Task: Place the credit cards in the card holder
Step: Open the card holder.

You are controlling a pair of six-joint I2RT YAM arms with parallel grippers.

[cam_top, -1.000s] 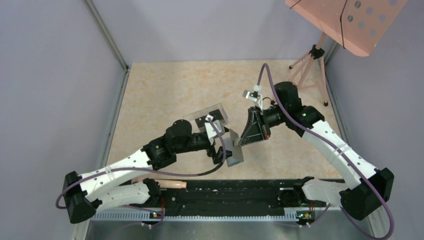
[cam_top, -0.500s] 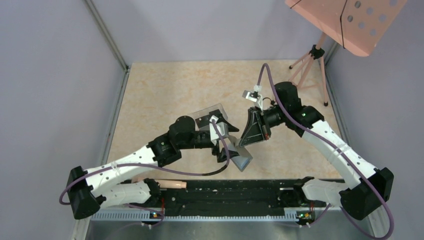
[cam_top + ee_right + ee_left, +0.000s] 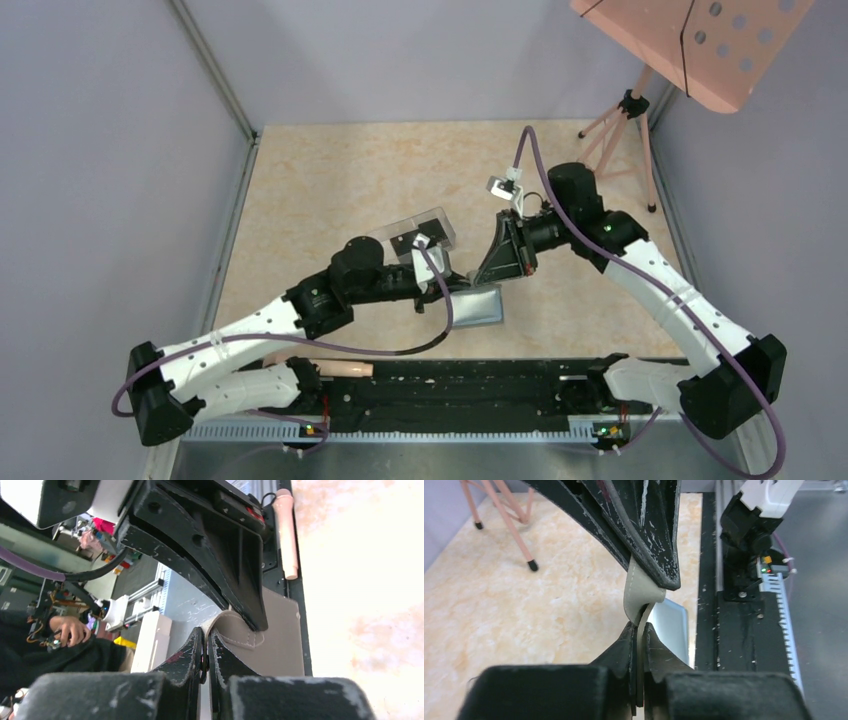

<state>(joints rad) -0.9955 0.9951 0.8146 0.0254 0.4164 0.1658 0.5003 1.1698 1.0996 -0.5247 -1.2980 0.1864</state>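
Observation:
The card holder, a gray wallet, hangs high over the table between both grippers. My left gripper is shut on its gray side tab; the blue-gray inside shows just behind the fingertips. My right gripper comes down from the upper right and is shut on the same tab, with the wallet's gray outside beyond it. The two grippers' tips nearly touch. A black credit card shows inside a clear plastic box behind the left wrist.
A pink tripod stands at the table's far right under a pink perforated board. A black rail runs along the near edge, with a peach-coloured cylinder lying on it. Gray walls close in both sides.
My left gripper, open beside the wallet a second ago, moved in and shut on its tab. The wallet swung from hanging on edge to lying flatter. The right arm barely moved.

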